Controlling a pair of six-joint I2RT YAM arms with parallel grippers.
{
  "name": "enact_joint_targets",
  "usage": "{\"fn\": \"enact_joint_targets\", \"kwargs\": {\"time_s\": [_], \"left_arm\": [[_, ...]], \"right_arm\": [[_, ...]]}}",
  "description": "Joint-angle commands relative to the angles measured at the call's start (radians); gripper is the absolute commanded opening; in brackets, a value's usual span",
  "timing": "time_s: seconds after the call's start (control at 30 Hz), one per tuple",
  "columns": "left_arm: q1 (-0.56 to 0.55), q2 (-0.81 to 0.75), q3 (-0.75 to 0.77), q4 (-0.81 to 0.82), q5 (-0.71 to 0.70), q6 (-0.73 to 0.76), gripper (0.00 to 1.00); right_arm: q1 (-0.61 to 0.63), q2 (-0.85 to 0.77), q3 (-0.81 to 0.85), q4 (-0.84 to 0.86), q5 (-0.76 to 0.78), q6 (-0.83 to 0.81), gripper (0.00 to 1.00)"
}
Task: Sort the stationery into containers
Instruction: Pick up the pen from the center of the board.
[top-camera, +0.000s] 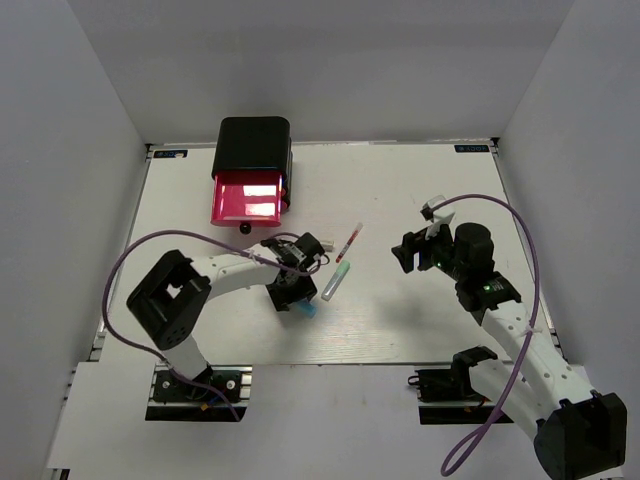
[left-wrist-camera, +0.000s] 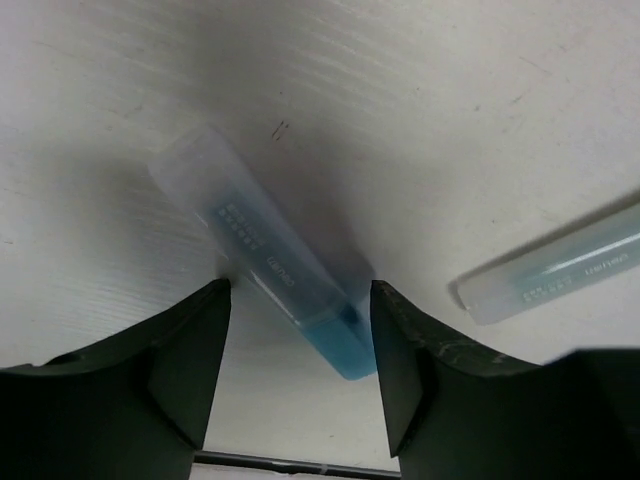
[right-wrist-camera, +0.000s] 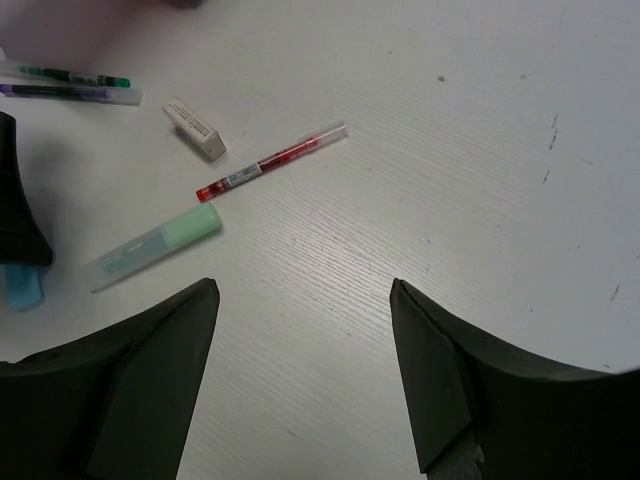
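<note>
My left gripper (left-wrist-camera: 300, 295) is open and low over the table, its fingers on either side of a stubby marker with a blue end (left-wrist-camera: 345, 345) that lies flat, the blue end close to the right finger. In the top view the left gripper (top-camera: 293, 294) is mid-table with the blue marker (top-camera: 308, 309) beside it. A green-ended marker (top-camera: 336, 282) and a red-white pen (top-camera: 349, 242) lie just to its right. My right gripper (right-wrist-camera: 305, 290) is open, empty and above bare table. The black cabinet (top-camera: 255, 150) has a pink drawer (top-camera: 246, 198) pulled open.
In the right wrist view a grey-white eraser (right-wrist-camera: 195, 128), the red pen (right-wrist-camera: 270, 162), the green marker (right-wrist-camera: 155, 245) and two thin pens (right-wrist-camera: 75, 85) lie at the left. White walls close the table's sides and back. The right gripper (top-camera: 408, 252) is right of the stationery.
</note>
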Motion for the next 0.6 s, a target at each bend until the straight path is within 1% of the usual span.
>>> {"fn": "enact_joint_targets", "kwargs": {"time_s": [0.0, 0.07, 0.1, 0.17, 0.2, 0.3, 0.37, 0.4, 0.47, 0.5, 0.53, 0.57], "left_arm": [[-0.024, 0.068, 0.087, -0.123, -0.046, -0.033, 0.67], [-0.033, 0.112, 0.098, -0.151, -0.046, -0.033, 0.61], [-0.033, 0.112, 0.098, -0.151, -0.033, -0.033, 0.52], [-0.042, 0.112, 0.061, -0.11, -0.02, -0.033, 0.4], [-0.042, 0.102, 0.05, -0.096, -0.006, -0.033, 0.28], [-0.051, 0.073, 0.029, -0.071, 0.003, -0.033, 0.15], [-0.062, 0.03, 0.039, -0.061, 0.003, -0.024, 0.11], [-0.073, 0.01, 0.039, -0.06, 0.003, -0.015, 0.07], [-0.073, -0.06, 0.073, -0.03, 0.003, 0.043, 0.0], [-0.073, -0.088, 0.099, -0.004, -0.007, 0.098, 0.0], [-0.073, -0.117, 0.11, 0.008, -0.021, 0.122, 0.0], [-0.073, -0.148, 0.122, 0.009, -0.064, 0.14, 0.0]], "right_arm": [[-0.01, -0.02, -0.007, 0.043, -0.021, 0.017, 0.75], [-0.014, -0.023, -0.004, 0.045, -0.022, 0.018, 0.75], [-0.015, -0.025, -0.004, 0.045, -0.022, 0.018, 0.75], [-0.018, -0.031, -0.006, 0.045, -0.022, 0.018, 0.75], [-0.02, -0.026, -0.006, 0.046, -0.021, 0.018, 0.75], [-0.024, -0.034, -0.007, 0.045, -0.022, 0.018, 0.75], [-0.024, -0.033, -0.01, 0.046, -0.026, 0.015, 0.75], [-0.026, -0.03, -0.009, 0.046, -0.026, 0.017, 0.75], [-0.026, -0.034, -0.012, 0.048, -0.032, 0.014, 0.75], [-0.026, -0.033, -0.01, 0.048, -0.035, 0.012, 0.75], [-0.026, -0.031, -0.012, 0.05, -0.036, 0.012, 0.75], [-0.026, -0.034, -0.015, 0.051, -0.036, 0.009, 0.75]]}}
